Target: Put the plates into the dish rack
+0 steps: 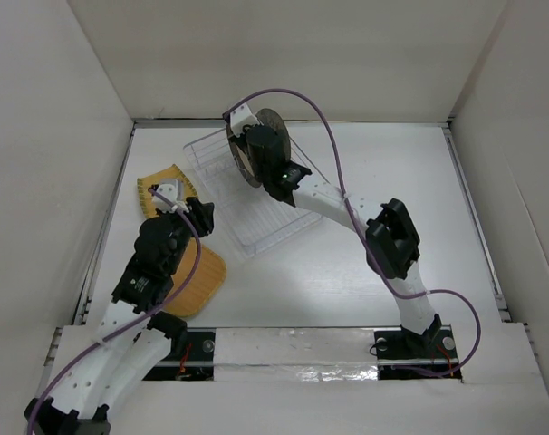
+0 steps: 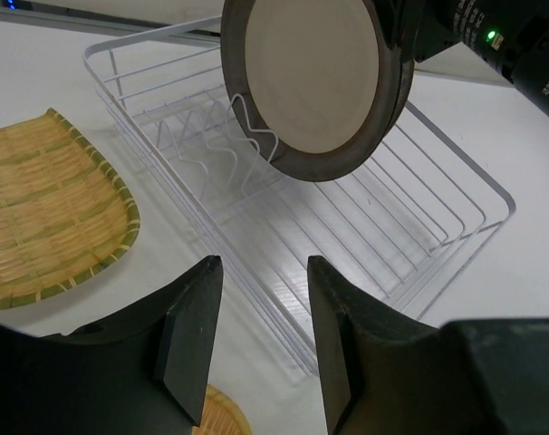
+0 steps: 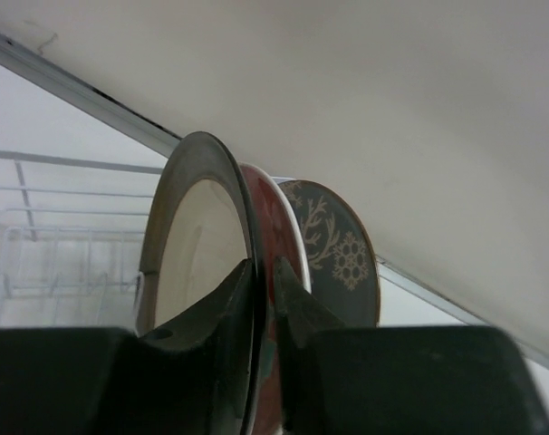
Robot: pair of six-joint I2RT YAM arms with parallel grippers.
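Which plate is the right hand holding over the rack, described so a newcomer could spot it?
Find the white wire dish rack in the middle of the table; at its far end the right hand holds the dark-rimmed plate on edge. Its pale matt face sets it apart from the red plate and the dark patterned plate just behind it.
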